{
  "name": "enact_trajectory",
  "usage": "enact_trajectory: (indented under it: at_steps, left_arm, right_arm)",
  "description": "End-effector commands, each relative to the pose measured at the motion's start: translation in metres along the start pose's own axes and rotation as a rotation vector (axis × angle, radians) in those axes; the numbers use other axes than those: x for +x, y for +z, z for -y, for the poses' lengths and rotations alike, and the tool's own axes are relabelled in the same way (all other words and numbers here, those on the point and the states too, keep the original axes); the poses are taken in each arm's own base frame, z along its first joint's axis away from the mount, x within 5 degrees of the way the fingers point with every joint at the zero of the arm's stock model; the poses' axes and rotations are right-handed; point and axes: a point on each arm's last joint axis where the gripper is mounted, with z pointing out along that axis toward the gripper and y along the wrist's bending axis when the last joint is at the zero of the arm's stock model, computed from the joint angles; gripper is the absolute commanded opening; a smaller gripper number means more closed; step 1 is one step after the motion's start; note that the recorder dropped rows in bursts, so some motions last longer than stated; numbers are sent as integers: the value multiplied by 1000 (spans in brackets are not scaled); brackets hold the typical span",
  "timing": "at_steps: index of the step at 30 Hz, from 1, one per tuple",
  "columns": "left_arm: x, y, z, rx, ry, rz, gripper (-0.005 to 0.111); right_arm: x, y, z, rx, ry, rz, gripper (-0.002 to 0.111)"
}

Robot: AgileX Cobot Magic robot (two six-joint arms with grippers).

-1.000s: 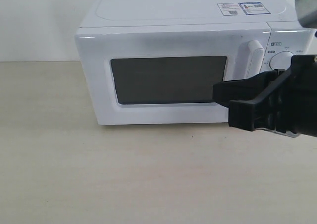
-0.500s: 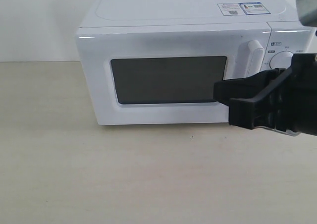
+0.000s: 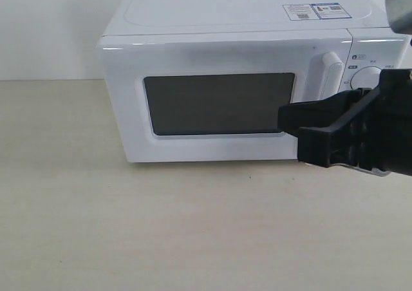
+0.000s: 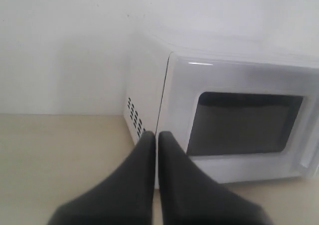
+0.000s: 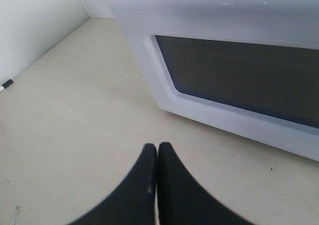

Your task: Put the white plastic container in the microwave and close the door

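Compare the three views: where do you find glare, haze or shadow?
Exterior view: glare on the door, upper edge; the right gripper looms dark. Left wrist view: hazy, the microwave fades into the wall. Right wrist view: sharpest, faint shadow under the microwave.

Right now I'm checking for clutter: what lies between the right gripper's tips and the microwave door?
Nothing but bare tabletop: the right wrist view shows the shut right gripper apart from the door.
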Motion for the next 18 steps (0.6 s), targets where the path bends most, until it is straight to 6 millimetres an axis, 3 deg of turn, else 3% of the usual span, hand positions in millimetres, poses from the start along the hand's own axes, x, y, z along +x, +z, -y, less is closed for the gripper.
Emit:
enact_trajectory:
  at_steps: [1,4,10,18]
  left_arm:
    - [-9,-1,-6,-55,-140,107,4]
    - [-12,-1,-8,-81,-143,143,4]
    - [0,0,-6,-67,110,27,4]
    - [16,2,-13,-114,87,-7,4]
  right_arm:
    - [-1,-2,0,5,-12,14,0]
    - [-1,-2,0,5,-12,14,0]
    - [-1,-2,0,5,-12,14,0]
    - [-1,-2,0,5,-10,14,0]
